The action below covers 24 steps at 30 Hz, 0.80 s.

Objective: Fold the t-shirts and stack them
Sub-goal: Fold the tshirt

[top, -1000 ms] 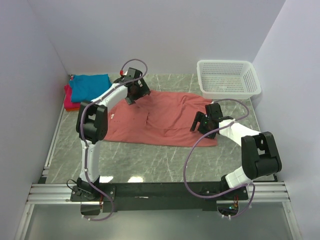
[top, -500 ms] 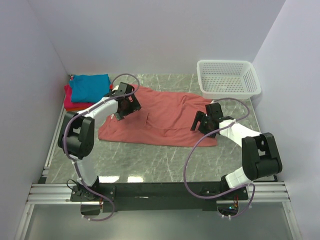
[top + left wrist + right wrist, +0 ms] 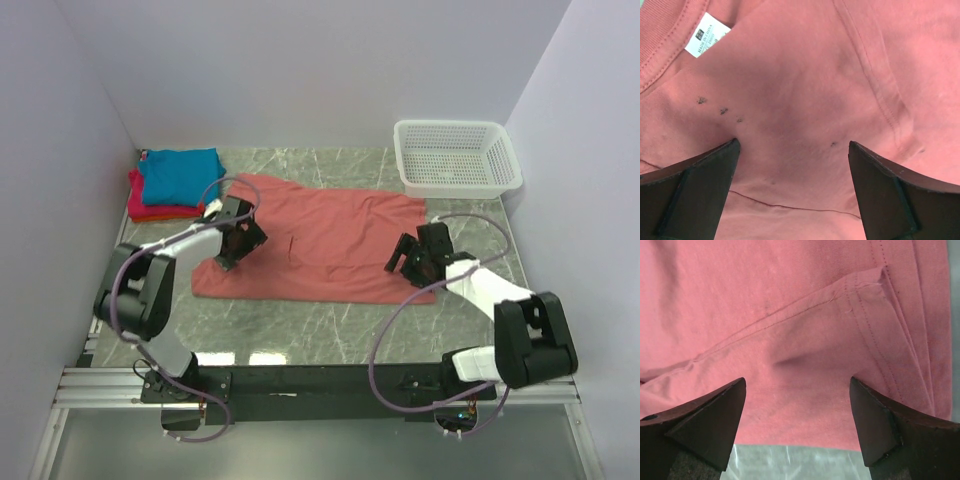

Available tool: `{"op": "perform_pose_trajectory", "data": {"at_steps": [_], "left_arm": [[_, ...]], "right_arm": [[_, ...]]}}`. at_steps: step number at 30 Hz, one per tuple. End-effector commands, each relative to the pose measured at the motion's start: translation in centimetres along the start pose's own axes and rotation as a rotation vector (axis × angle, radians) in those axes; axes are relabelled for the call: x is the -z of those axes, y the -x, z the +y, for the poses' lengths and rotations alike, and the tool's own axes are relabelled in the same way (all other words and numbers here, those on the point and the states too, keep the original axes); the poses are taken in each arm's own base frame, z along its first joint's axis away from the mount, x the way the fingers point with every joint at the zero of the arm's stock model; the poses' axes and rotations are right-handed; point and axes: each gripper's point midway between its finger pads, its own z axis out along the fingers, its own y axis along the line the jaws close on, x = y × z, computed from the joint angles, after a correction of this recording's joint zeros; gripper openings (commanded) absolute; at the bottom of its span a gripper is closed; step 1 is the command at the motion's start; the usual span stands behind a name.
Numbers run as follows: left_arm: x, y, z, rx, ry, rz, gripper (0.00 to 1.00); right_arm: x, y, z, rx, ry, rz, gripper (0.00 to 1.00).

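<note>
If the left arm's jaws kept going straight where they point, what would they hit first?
The salmon-red t-shirt: the open left jaws point at its cloth, near the collar label, with nothing in between. How close they are to it is unclear.

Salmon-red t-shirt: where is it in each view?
Top external: salmon-red t-shirt lies spread on the table.
Left wrist: t-shirt fills the picture.
Right wrist: t-shirt fills most; table strip at bottom.
Shared landmark, top and right wrist: its near edge against the table.
</note>
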Motion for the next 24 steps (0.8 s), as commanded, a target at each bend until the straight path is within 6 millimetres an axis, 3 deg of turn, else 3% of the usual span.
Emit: {"op": "perform_pose_trajectory", "data": {"at_steps": [1, 3, 7, 12, 14, 17, 18, 21, 23, 24], "left_arm": [[1.2, -7.8, 9.9, 0.045, 0.281, 0.22, 0.99], [3.2, -8.3, 11.4, 0.072, 0.31, 0.209, 0.99], [6.9, -11.5, 13.8, 0.137, 0.367, 0.22, 1.0], [9.4, -11.5, 14.1, 0.176, 0.325, 0.194, 0.99], [10.1, -10.0, 12.9, 0.177, 0.281, 0.147, 0.99], [11.4, -6.0, 9.2, 0.154, 0.186, 0.034, 0.99], [12.2, -4.1, 7.0, 0.13, 0.135, -0.004, 0.99], [13.0, 0.9, 3.4, 0.093, 0.08, -0.131, 0.99], [12.2, 3.6, 2.5, 0.108, 0.112, -0.185, 1.0], [12.4, 6.3, 1.6, 0.114, 0.095, -0.22, 0.99]], "right_arm": [[2.0, -6.7, -4.8, -0.087, -0.148, 0.175, 0.91], [3.3, -7.5, -5.3, -0.11, -0.136, 0.164, 0.92], [5.6, -9.1, -6.4, -0.177, -0.149, 0.158, 0.95], [6.6, -9.2, -5.9, -0.177, -0.091, 0.129, 0.95], [7.3, -7.4, -5.3, -0.156, -0.086, 0.071, 0.95], [8.2, -4.4, -2.8, -0.124, 0.024, -0.032, 0.95], [9.2, -2.4, -1.6, -0.095, 0.057, -0.094, 0.95], [10.9, 1.7, -0.4, -0.047, 0.052, -0.218, 0.95], [12.0, 4.2, 0.3, -0.039, 0.035, -0.291, 0.95], [12.2, 5.0, 0.7, -0.041, 0.044, -0.314, 0.95]]}}
